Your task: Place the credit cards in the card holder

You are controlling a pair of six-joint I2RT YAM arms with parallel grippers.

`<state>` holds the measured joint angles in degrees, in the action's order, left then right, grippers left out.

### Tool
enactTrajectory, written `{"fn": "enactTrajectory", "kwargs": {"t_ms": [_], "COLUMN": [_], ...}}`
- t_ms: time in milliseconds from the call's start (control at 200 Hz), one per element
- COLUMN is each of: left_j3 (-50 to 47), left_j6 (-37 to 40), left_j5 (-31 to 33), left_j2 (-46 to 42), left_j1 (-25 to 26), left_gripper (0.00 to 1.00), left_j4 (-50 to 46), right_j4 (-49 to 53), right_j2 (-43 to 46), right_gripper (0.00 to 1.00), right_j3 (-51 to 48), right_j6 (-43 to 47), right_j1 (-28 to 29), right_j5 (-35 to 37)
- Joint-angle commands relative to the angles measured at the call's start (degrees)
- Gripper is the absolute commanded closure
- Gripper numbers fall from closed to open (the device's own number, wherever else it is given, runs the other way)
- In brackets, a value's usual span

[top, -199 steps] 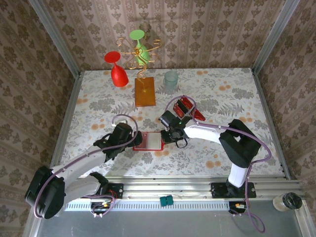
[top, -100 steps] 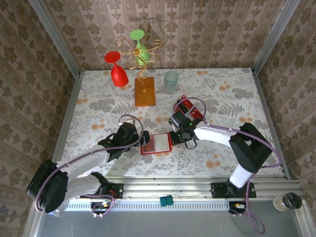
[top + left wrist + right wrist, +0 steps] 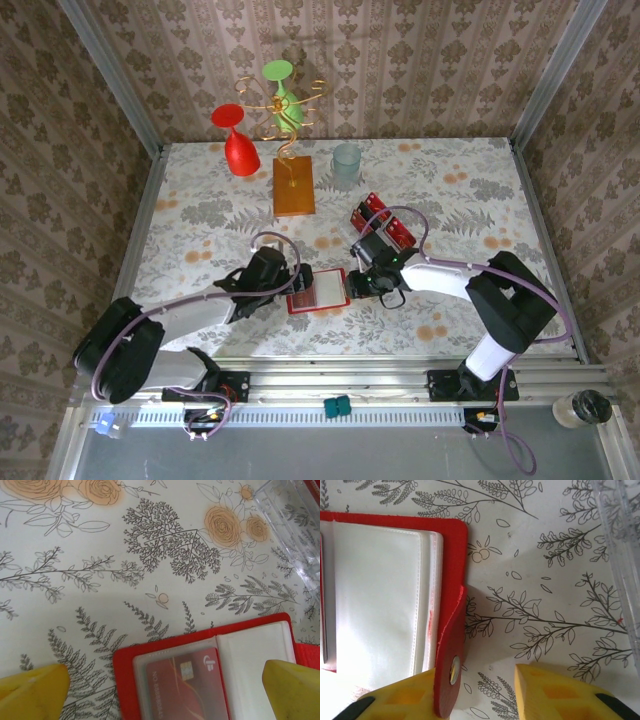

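The red card holder lies open on the floral table between both arms. In the left wrist view one credit card sits inside the holder's clear left pocket. My left gripper is open, its yellow fingers far apart on either side of that half. My right gripper is open at the holder's right edge. The red snap tab stands up between its fingers, against the left one. More credit cards lie in the clear tray.
The clear tray's wall lies just beyond the holder and runs along the right of the right wrist view. Further back stand an orange wooden block, a red glass, a green glass and a clear cup.
The open holder has slid a little to the right across the table, and both grippers have moved right with it. The left arm has stretched out further.
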<state>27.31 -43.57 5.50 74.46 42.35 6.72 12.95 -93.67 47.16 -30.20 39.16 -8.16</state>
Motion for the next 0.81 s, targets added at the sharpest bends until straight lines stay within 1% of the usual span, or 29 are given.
{"fn": "enactTrajectory", "kwargs": {"t_ms": [0,385,800], "left_j3": [0.33,0.81,1.12], "left_j6": [-1.43,-1.85,-2.65], "left_j5": [-1.27,-1.72,-2.42], "left_j2": [1.44,4.57,6.84], "left_j1": [0.3,0.47,1.81], "left_gripper": [0.0,0.0,0.0], "left_j4": [3.45,5.3,7.34], "right_j4": [-3.18,-6.07,-8.01], "right_j2": [0.27,0.05,-0.6], "right_gripper": [0.66,0.87,0.94], "right_j3": [-1.43,-3.17,-3.56], "right_j6": [-3.17,-5.03,-6.44], "right_j1": [0.22,0.7,2.12], "right_j5": [-1.97,-3.72,-4.45]}}
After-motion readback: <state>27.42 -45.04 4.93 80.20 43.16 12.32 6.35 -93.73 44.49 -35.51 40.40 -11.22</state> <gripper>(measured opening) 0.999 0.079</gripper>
